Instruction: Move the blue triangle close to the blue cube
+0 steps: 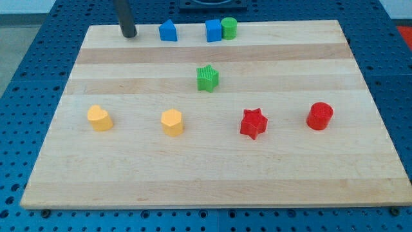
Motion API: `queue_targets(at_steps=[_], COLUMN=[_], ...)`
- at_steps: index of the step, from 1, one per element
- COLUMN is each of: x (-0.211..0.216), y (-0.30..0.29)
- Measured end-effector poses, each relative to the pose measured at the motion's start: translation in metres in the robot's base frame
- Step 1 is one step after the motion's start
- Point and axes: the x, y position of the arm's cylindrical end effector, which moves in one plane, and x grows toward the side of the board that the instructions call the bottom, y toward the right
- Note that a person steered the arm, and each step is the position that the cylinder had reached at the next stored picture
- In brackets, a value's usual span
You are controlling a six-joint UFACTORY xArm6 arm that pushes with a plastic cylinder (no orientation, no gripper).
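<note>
The blue triangle (168,31) sits near the board's top edge, left of centre. The blue cube (213,30) sits to its right along the same edge, with a gap of more than one and a half block widths between them. A green cylinder (229,28) touches the cube's right side. My tip (129,35) rests on the board to the left of the blue triangle, apart from it by roughly one block width.
A green star (207,78) lies below the cube near the board's middle. Lower down stand a yellow heart-like block (100,118), a yellow hexagon (172,122), a red star (253,123) and a red cylinder (319,116). The wooden board (360,161) lies on a blue perforated table.
</note>
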Motion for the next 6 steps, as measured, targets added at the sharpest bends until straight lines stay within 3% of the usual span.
queue_targets(at_steps=[3,4,6], x=[-0.002,-0.003,0.026], y=[0.104,0.112,0.057])
